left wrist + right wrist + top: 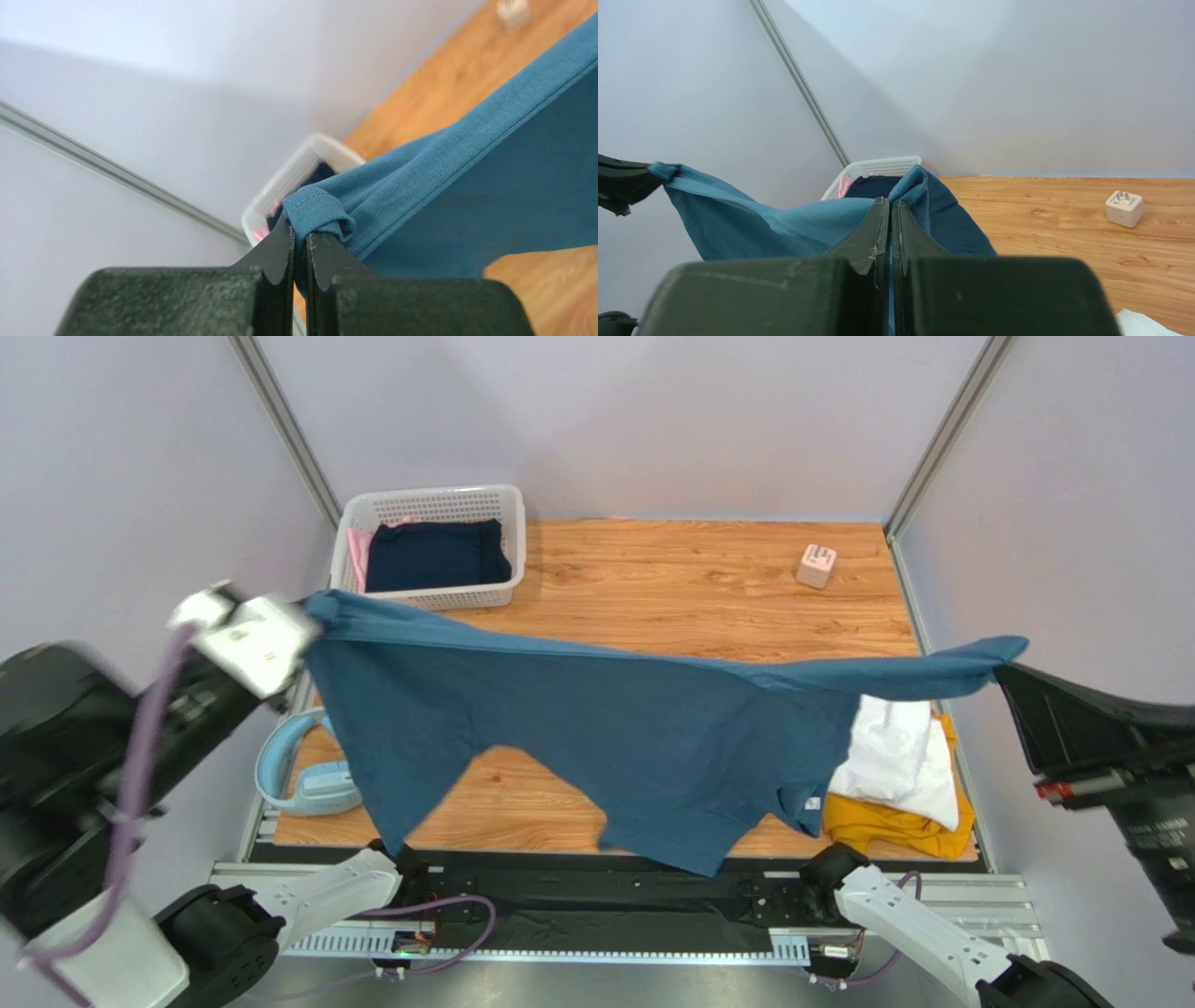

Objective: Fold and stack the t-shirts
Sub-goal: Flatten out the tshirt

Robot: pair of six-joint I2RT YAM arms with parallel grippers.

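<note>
— Teal tee hangs stretched between both sets of fingers, its middle sagging below them toward the table. What might go wrong?
— Each pinch holds only a small bunch of cloth. Pulling wider could slip it free, I judge. The drooping hem could also drag the white tee folded below the right fingers.
— Arm poses?
— Left gripper and right gripper are raised and spread far apart, jaws clamped on opposite ends of the tee.

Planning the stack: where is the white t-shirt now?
Top view, right near corner of the table: white t-shirt lies on the mustard t-shirt, beside the hanging teal t-shirt.
</note>
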